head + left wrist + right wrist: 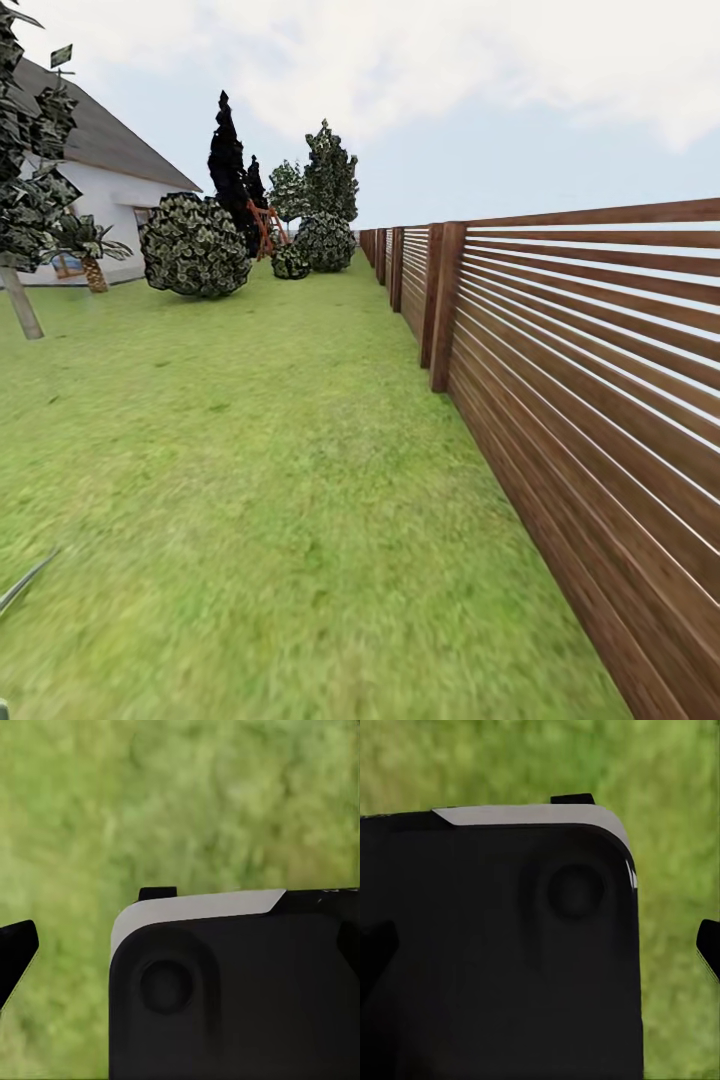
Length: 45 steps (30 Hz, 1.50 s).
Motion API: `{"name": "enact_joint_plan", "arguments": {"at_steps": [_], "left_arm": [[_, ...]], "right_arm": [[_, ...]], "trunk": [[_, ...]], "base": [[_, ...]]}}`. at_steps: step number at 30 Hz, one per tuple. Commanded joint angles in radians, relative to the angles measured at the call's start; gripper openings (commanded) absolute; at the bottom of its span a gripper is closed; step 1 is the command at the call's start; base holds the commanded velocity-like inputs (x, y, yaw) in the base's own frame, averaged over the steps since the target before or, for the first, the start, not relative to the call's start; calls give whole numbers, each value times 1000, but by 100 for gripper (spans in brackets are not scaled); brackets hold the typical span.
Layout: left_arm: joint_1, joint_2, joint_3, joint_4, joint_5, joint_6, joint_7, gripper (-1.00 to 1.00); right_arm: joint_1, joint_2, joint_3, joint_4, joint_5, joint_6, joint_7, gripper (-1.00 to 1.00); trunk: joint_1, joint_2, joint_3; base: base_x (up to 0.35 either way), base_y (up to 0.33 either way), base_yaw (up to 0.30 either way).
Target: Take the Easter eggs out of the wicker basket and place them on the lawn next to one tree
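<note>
Lawn (pixel 260 480) ran beside the slatted fence (pixel 600 400) toward a pale-trunked tree (pixel 20 300) and bushes (pixel 195 245); I could tell both grippers were open.

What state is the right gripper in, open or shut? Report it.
Open: the right gripper shows fingertips wide apart, holding nothing.

A brown slatted fence (pixel 560 400) runs along the right edge of a mottled green lawn (pixel 280 480) toward the far end of the yard. At left stands a white house (pixel 110 190) with a grey roof, fronted by round bushes (pixel 195 245), a black tree (pixel 228 160) and a small palm (pixel 90 250). The sky (pixel 480 100) is pale blue with white cloud.
</note>
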<state>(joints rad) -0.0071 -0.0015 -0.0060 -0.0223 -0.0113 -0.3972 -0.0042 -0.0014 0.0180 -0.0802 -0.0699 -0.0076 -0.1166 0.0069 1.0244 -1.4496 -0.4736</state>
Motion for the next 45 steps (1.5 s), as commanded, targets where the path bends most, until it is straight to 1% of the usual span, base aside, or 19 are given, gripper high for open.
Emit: {"name": "enact_joint_plan", "arguments": {"at_steps": [1,45], "left_arm": [[-1,0,0,1,-1,-3,0,100],[-1,0,0,1,-1,-3,0,100]], "right_arm": [[0,0,-8,0,-1,-3,1,100],[0,2,-10,-1,-2,-3,1,100]], "trunk": [[1,0,-1],[1,0,-1]], "base": [[321,0,0],[321,0,0]]}}
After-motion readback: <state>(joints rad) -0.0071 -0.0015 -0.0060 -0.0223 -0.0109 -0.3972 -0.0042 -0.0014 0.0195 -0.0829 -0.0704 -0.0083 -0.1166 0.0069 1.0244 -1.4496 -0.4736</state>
